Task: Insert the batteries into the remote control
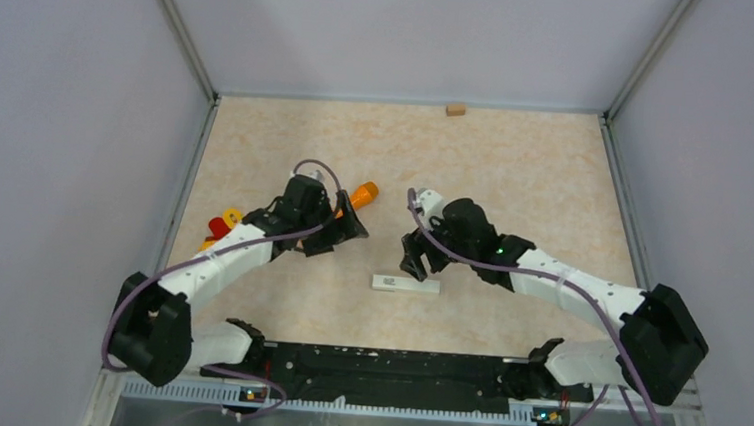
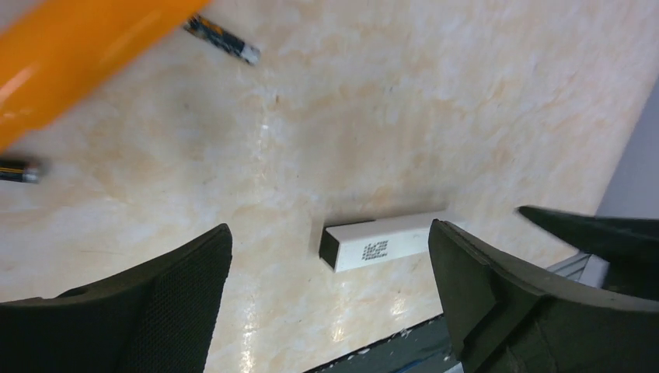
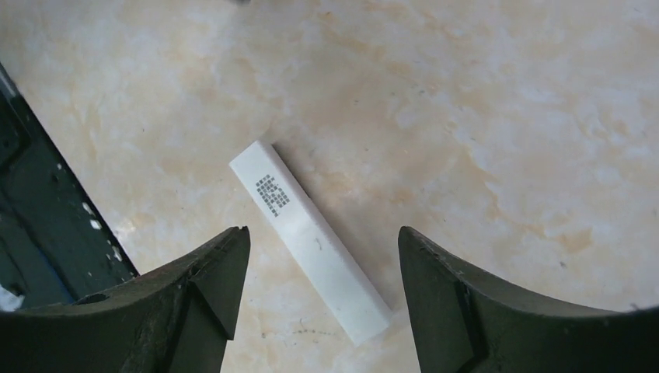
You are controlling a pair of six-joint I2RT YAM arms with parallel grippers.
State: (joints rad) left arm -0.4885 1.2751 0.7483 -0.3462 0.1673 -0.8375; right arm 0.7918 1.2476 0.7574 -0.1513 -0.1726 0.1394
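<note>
The slim white rectangular plastic remote control (image 1: 405, 284) is lying flat on the beige marbled table (image 1: 515, 183). The left gripper (image 2: 328, 235) is hovering at its 10 o'clock and the right gripper (image 3: 322, 233) at its 1 o'clock, both with jaws standing apart and empty. In the left wrist view, two thin dark cylindrical batteries (image 2: 221, 37) are lying toward the remote's 10 o'clock, near an orange plastic tube (image 2: 70, 54).

Half-seen things around the remote control

In the left wrist view the orange tube (image 2: 70, 54) is a blur cut by the top and left edges. One battery (image 2: 17, 170) is cut by the left edge, and the remote control's (image 2: 381, 245) far end runs partly behind one finger (image 2: 497, 295) of the left gripper (image 2: 330, 231). From above, the left arm (image 1: 219, 262) covers most of the tube and part of a red and yellow thing (image 1: 222, 224), too small to identify.
</note>
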